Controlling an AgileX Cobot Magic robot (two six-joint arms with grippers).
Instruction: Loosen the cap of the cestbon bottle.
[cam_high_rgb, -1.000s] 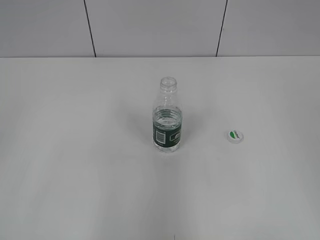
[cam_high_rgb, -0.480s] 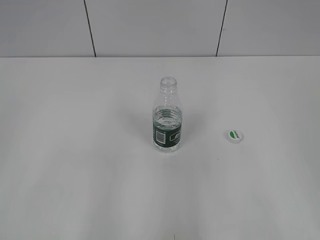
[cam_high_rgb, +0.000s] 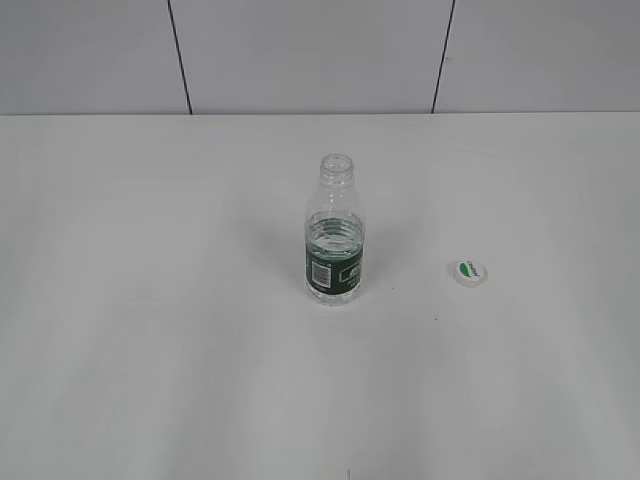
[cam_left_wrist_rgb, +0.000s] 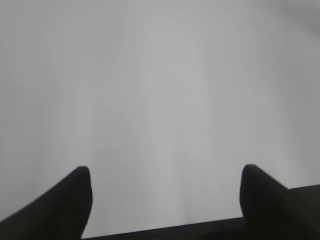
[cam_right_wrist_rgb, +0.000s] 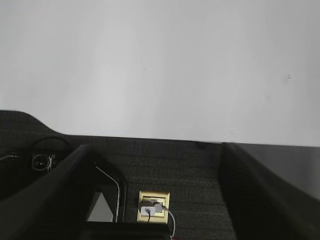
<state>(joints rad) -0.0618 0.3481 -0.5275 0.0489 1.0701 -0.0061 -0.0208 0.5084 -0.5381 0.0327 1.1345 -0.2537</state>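
Note:
The cestbon bottle (cam_high_rgb: 334, 262) stands upright in the middle of the white table (cam_high_rgb: 150, 300), clear with a dark green label band, and its threaded neck (cam_high_rgb: 338, 168) is open at the top. The white cap (cam_high_rgb: 470, 271) with its green leaf mark lies flat on the table to the bottle's right, apart from it. Neither arm shows in the exterior view. My left gripper (cam_left_wrist_rgb: 165, 170) is open over bare white table with nothing between its fingers. My right gripper (cam_right_wrist_rgb: 154, 147) is open and empty at the table's edge; neither wrist view shows the bottle or cap.
A grey panelled wall (cam_high_rgb: 310, 55) rises behind the table. In the right wrist view the table edge (cam_right_wrist_rgb: 150, 138) gives way to dark carpet with a brass floor socket (cam_right_wrist_rgb: 153, 206) and a cable.

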